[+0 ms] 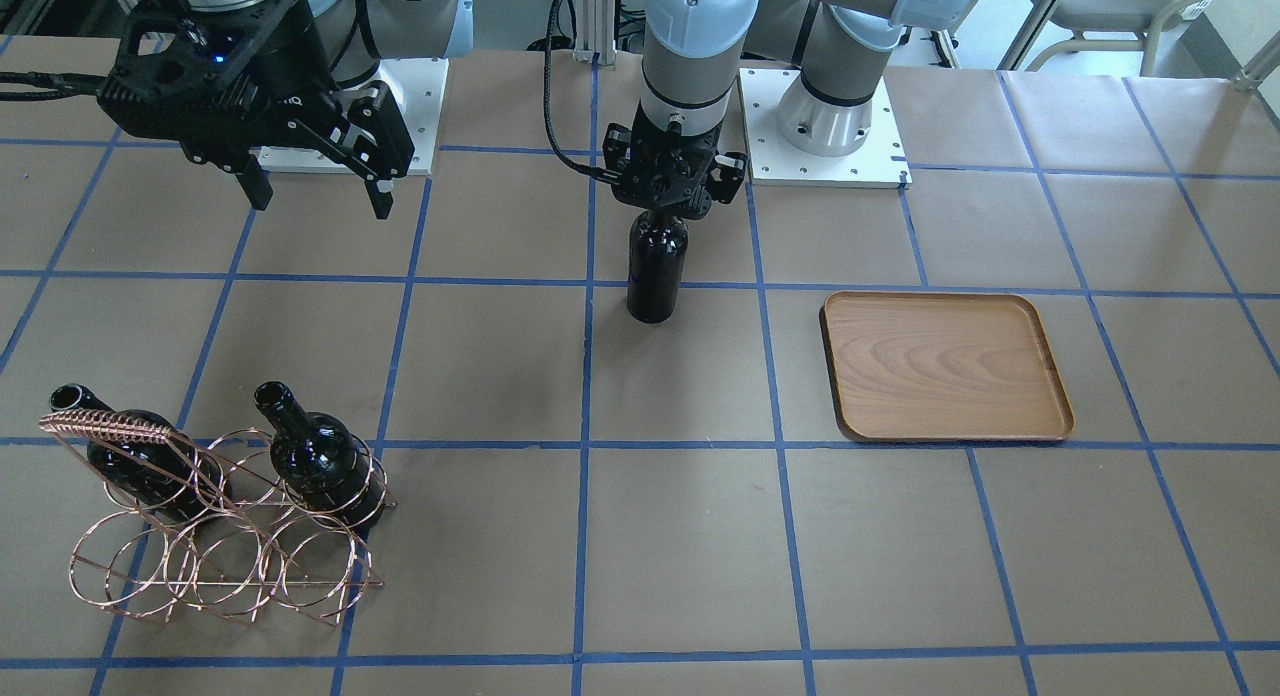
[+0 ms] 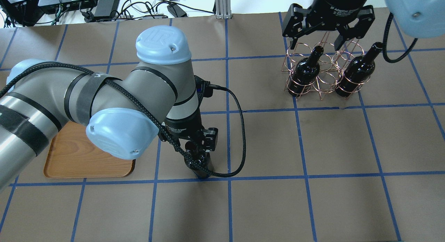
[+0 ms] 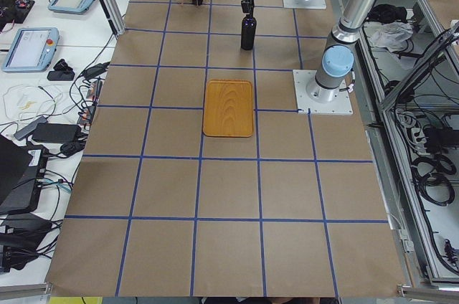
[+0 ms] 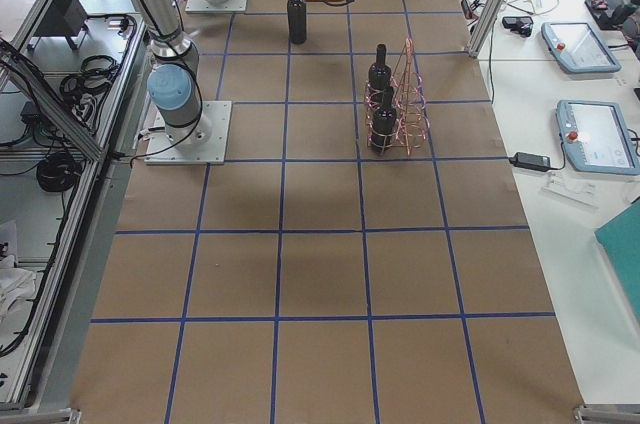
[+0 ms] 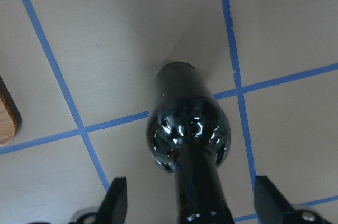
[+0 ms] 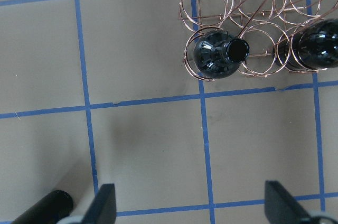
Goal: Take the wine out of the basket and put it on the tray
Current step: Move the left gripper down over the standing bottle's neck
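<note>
A: Any writing legible?

B: Not much. White "2F Adaptive Gripper" text on the black body of the right gripper [image 2: 321, 40], overhead view. Raised "UR" logo on the left arm's pale-blue joint cap [image 2: 163, 38].

A: L arm pose?

B: Elbow bent, forearm reached in above the flat rectangular brown wooden tray [image 2: 80, 162], wrist pointed straight down. The left gripper [image 1: 665, 204] sat over the top of the dark glossy glass wine bottle [image 1: 655, 276]. Its fingers [image 5: 117, 198] were spread either side of the neck w/ gaps on both sides, so not pinching.

A: Where was that bottle?

B: Upright on the brown-paper table [image 1: 500, 376], approx mid-table, by a crossing of blue tape lines [image 5: 236, 89]. Near the tray but apart from it, and well apart from the copper wire ring basket [image 1: 220, 546].

A: R arm?

B: Raised above the table, wrist down, basket at the top edge of its wrist view. Claw spread wide, holding nothing. Two other dark bottles [image 1: 320, 466] stood in the basket's outer rings.
</note>
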`<state>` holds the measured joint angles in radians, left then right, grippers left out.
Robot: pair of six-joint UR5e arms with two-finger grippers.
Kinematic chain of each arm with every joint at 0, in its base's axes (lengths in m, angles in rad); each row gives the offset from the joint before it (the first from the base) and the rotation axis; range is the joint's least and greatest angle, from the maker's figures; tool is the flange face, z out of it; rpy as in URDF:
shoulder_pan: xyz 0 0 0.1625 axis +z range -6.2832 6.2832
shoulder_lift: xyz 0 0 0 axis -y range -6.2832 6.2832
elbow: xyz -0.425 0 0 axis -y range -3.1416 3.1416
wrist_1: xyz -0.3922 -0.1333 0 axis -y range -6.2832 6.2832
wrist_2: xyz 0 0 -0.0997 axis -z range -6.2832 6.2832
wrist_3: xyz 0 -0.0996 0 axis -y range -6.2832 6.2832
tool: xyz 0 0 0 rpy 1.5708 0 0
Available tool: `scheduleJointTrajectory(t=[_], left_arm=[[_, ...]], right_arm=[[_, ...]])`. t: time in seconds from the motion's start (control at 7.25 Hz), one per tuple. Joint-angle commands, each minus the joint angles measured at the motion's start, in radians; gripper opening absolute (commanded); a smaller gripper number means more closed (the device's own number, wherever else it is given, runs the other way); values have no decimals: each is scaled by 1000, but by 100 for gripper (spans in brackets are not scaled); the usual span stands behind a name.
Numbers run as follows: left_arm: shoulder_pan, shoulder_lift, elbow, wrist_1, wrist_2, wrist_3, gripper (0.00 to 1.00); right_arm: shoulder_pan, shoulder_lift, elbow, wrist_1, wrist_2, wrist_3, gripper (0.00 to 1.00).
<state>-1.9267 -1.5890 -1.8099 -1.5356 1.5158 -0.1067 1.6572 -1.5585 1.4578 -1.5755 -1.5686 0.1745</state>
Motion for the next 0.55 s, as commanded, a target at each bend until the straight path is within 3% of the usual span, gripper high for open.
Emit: scheduleJointTrajectory(t=[0.0, 0.14, 0.41], left_arm=[[-2, 0, 0, -3, 0, -2, 62], [-2, 0, 0, -4, 0, -1, 52], [-3, 0, 0, -17, -60, -7, 49]], right_arm=[[-2, -8, 44, -11, 4, 2, 100], [-2, -3, 42, -9, 1, -1, 100], [-8, 0, 42, -14, 4, -13, 100]])
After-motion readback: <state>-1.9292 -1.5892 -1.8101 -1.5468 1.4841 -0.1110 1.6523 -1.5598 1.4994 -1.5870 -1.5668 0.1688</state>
